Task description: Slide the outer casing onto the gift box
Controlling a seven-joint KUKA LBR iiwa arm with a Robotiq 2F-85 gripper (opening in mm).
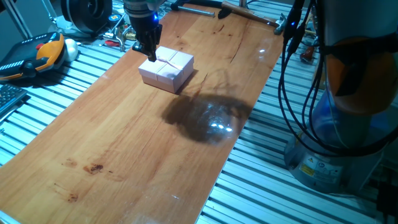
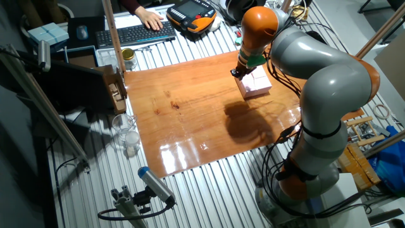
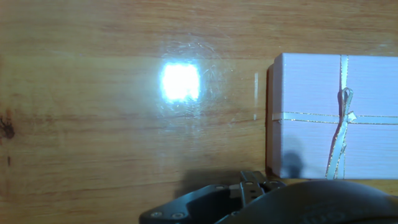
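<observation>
The outer casing (image 1: 166, 67) is a pale pink square sleeve with a cream ribbon cross and a small bow. It lies flat on the wooden board at the far end, and also shows as the casing (image 2: 256, 82) and the casing (image 3: 336, 121). My gripper (image 1: 150, 55) stands upright at its back left edge, well above the top rim. The fingers look pressed together into one narrow tip with nothing between them. In the other fixed view the gripper (image 2: 239, 72) sits at the casing's left side. The gift box is in plain view.
The wooden board (image 1: 143, 143) rests on a slatted metal table. A teach pendant (image 1: 37, 53) lies at the left, a hammer (image 1: 249, 11) at the board's far end. Cables and the robot base (image 1: 348, 99) stand right. A keyboard (image 2: 136, 31) and a jar (image 2: 128, 58) sit beyond the board.
</observation>
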